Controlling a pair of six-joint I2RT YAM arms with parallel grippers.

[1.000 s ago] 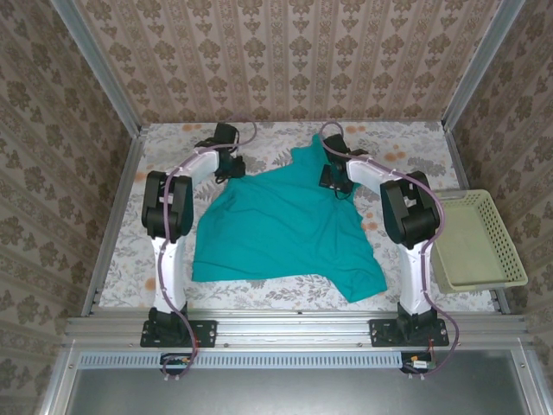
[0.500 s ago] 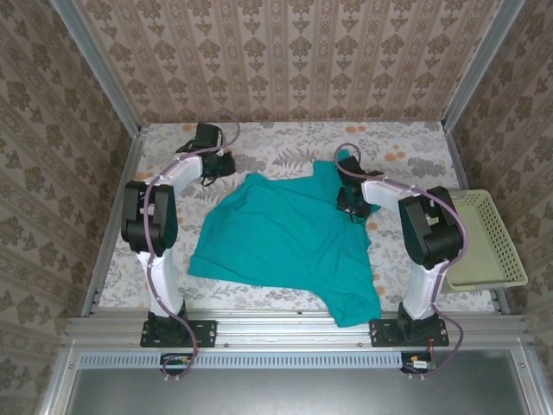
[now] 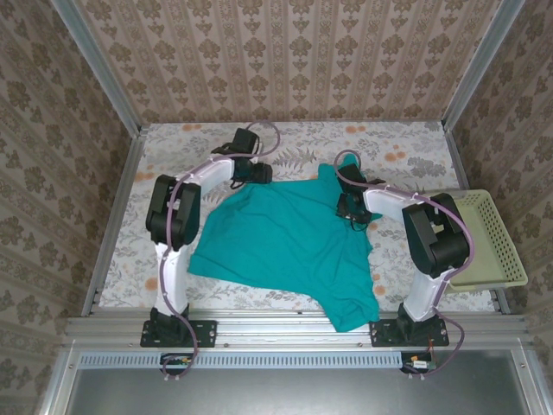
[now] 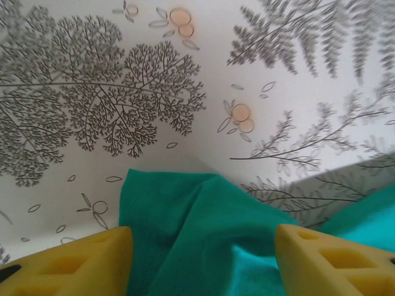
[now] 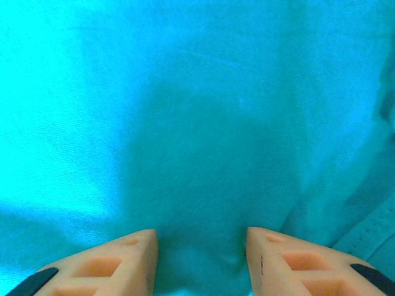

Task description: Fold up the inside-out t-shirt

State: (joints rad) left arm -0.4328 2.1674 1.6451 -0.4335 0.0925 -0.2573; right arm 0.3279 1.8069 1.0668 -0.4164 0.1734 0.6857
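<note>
Beneath the right claw (image 5: 202, 239), t-shirt (image 5: 185, 111) hides the table (image 3: 164, 149).

The inside-out t-shirt (image 3: 289, 233) is spread loosely across the middle of the table (image 3: 406, 143), plain teal and lightly wrinkled. One peak is raised toward the far edge, and a long flap is laid toward the near right corner.

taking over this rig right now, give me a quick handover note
The left gripper is open, with a raised fold of the t-shirt at its far-left edge between the fingers, not pinched.
The right gripper is open, low over the shirt's right side.
The t-shirt lies rumpled on the table, plain teal up; the basket sits to its right.
Done: no fold yet. Left: every fold.
</note>
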